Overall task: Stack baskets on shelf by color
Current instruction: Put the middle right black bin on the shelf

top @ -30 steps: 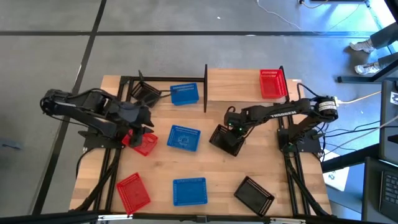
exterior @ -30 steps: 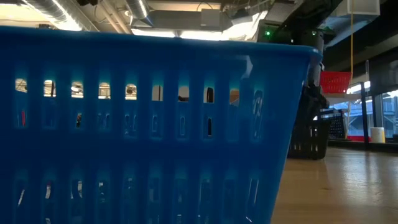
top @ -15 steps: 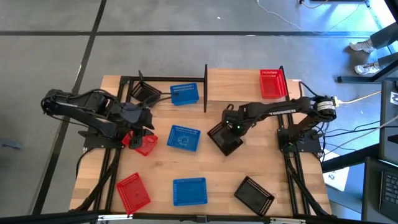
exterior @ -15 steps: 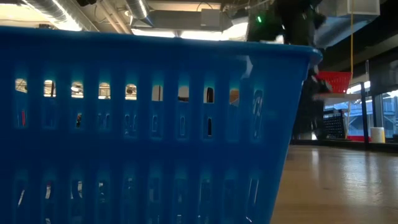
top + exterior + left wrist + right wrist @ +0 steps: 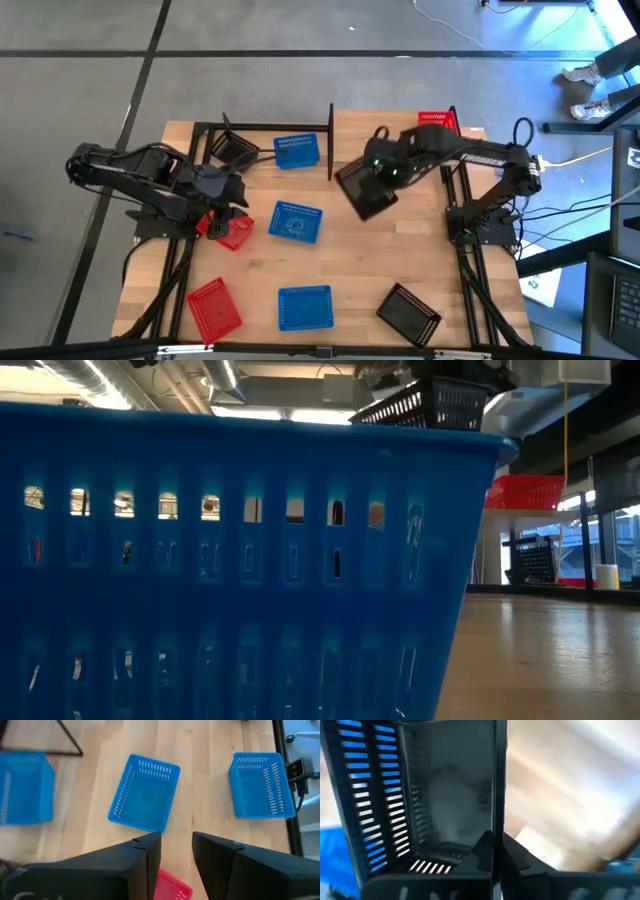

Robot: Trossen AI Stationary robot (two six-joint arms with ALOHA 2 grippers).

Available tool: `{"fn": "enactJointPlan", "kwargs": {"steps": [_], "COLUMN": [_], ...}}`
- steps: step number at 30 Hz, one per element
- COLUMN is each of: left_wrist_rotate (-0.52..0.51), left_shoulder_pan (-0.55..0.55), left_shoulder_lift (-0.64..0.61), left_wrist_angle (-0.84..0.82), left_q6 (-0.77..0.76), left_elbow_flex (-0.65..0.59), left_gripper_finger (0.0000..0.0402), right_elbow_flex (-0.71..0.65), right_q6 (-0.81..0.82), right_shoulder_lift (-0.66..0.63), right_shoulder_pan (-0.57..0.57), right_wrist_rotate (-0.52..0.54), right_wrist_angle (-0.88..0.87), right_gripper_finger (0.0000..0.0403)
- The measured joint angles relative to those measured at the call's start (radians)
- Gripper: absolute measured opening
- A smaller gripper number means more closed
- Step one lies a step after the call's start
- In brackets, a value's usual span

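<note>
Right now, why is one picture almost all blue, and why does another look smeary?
In the low view, a blue perforated plastic basket sits right against the lens, filling the frame and hiding most of the table. In the right wrist view, the wooden tabletop behind is streaked with motion blur, while the black mesh-walled plastic basket pinched by the right hand looks sharper.

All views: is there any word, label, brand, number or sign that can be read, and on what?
None can be read.
Pale lettering on the dark right arm in the high view: too small and blurred to read.
The perforated plastic baskets and light-wood tabletop show no text.
</note>
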Motion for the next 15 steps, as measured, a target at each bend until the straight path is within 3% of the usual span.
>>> {"fn": "enactJointPlan", "kwargs": {"steps": [4, 9, 13, 15], "left_wrist_rotate": [-0.093, -0.156, -0.325, -0.352], "left_shoulder_pan": [0.0, 0.007, 0.013, 0.013], "left_shoulder_lift": [0.0, -0.014, -0.012, -0.012], "left_wrist_angle": [0.115, 0.219, 0.307, 0.337], "left_q6": [0.075, 0.106, 0.16, 0.212], "left_elbow_flex": [0.0, 0.0, 0.0, 0.0], "left_gripper_finger": [0.0102, 0.0102, 0.0102, 0.0102], "right_elbow_flex": [0.059, 0.056, 0.042, 0.042], "right_q6": [-0.001, -0.054, -0.073, -0.101], "right_shoulder_lift": [0.0, 0.0, 0.0, 0.0], "right_shoulder_pan": [-0.064, -0.177, -0.271, -0.316], "right_wrist_rotate": [0.087, 0.086, 0.108, 0.111], "right_wrist_angle": [-0.057, -0.056, -0.057, -0.056], "right_gripper_finger": [0.0002, 0.0002, 0.0002, 0.0002]}}
